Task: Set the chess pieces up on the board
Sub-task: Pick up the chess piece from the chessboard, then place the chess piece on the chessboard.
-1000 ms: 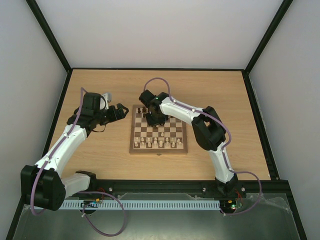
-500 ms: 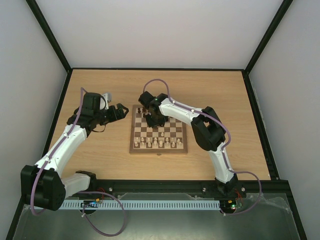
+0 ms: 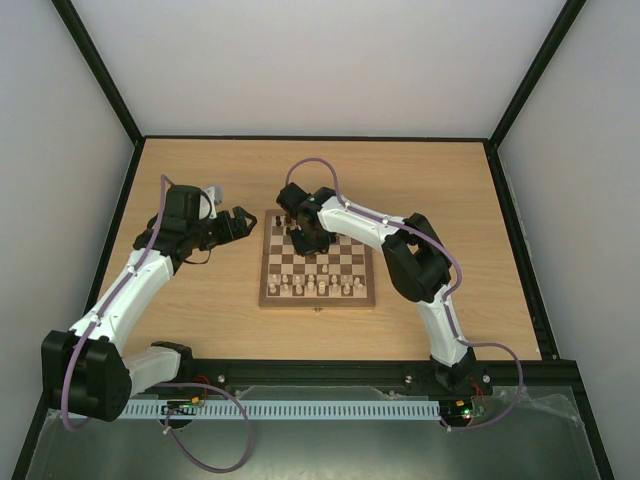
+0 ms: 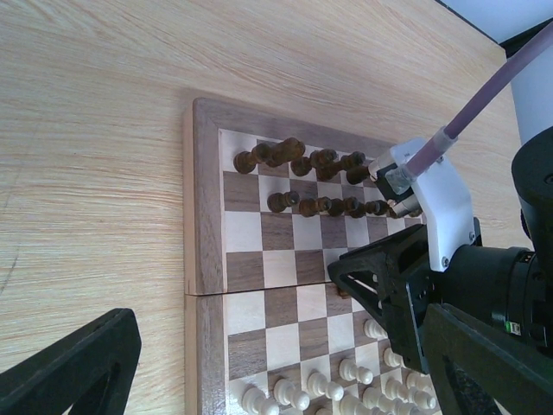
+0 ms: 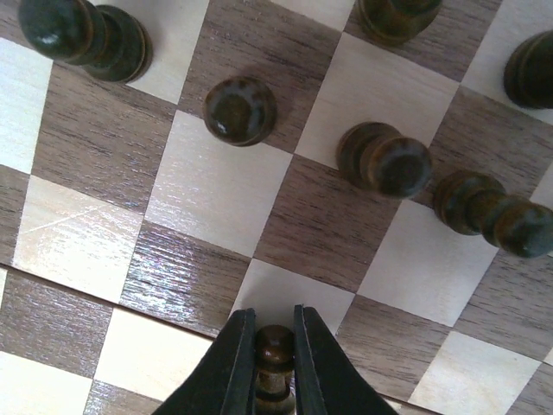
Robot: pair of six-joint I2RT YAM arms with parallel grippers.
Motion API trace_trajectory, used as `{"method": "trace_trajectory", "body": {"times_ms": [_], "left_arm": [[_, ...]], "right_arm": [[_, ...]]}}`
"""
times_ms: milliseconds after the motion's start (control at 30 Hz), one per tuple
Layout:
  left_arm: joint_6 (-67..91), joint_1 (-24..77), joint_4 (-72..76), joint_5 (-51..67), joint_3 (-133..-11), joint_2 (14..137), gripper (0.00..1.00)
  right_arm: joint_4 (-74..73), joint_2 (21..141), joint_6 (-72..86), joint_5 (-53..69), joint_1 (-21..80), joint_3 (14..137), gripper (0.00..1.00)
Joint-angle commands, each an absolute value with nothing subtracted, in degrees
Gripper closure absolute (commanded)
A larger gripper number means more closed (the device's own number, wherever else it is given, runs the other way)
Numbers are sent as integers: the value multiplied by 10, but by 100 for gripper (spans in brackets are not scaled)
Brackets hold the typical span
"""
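Observation:
The board lies mid-table; it also shows in the left wrist view. Dark brown chess pieces stand in its two far rows, pale cream ones in the near rows. My right gripper is shut on a dark pawn, held just above the board's squares; in the top view it hovers over the board's far left part. Other dark pieces stand ahead of it. My left gripper is open and empty, left of the board above the table.
The light wooden table surrounds the board, bounded by a black frame and white walls. The right arm reaches across the board's right side.
The right gripper has shifted very slightly over the board's far left part with the pawn. The left arm has not moved.

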State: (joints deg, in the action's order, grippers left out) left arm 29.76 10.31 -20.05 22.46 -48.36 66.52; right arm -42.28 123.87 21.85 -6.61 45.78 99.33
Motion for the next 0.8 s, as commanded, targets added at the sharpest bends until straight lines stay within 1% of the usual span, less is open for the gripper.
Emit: {"method": "trace_trajectory", "body": {"times_ms": [0, 167, 300, 400, 433, 533, 667, 767], "left_arm": [[296, 100, -198, 238, -486, 650, 8], [304, 100, -190, 270, -487, 605, 7], [335, 101, -147, 354, -477, 554, 7], [379, 102, -90, 408, -460, 509, 6], [397, 105, -67, 421, -452, 491, 6], [459, 117, 16, 444, -431, 442, 1], [524, 159, 119, 414, -406, 392, 1], [553, 218, 177, 378, -389, 380, 1]], "right_arm": [[-448, 1221, 219, -68, 458, 999, 92], [-419, 1146, 232, -35, 443, 995, 92], [-374, 1053, 253, 6, 426, 985, 92], [-308, 973, 285, 45, 417, 952, 92], [-279, 946, 299, 56, 416, 939, 92], [-169, 855, 356, 88, 415, 869, 92], [34, 748, 463, 123, 415, 752, 91], [165, 694, 543, 134, 415, 660, 91]]}}
